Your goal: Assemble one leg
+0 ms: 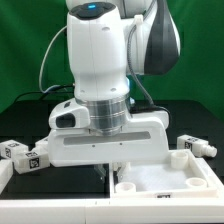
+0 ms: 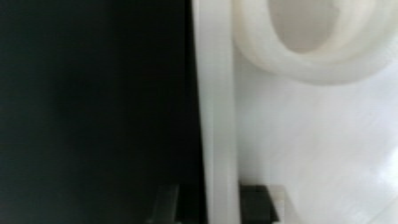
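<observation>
The white square tabletop (image 1: pixel 175 188) lies at the front on the exterior view's right, a round corner socket (image 2: pixel 329 45) showing in the wrist view. My gripper (image 1: pixel 107 170) is down at the tabletop's edge on the exterior view's left. In the wrist view the gripper (image 2: pixel 217 205) straddles the tabletop's rim (image 2: pixel 215 110), one dark finger (image 2: pixel 176 206) on the black table side and the other on the white side, both pressed against the rim. Small white tagged legs lie apart from it: three on the exterior view's left, and one (image 1: pixel 196 148) on its right.
The table is covered in black cloth (image 2: pixel 89 110). A white flat piece (image 1: pixel 5 192) shows at the front edge on the exterior view's left. The arm's white body (image 1: pixel 100 60) hides the middle of the table, with black cables behind it.
</observation>
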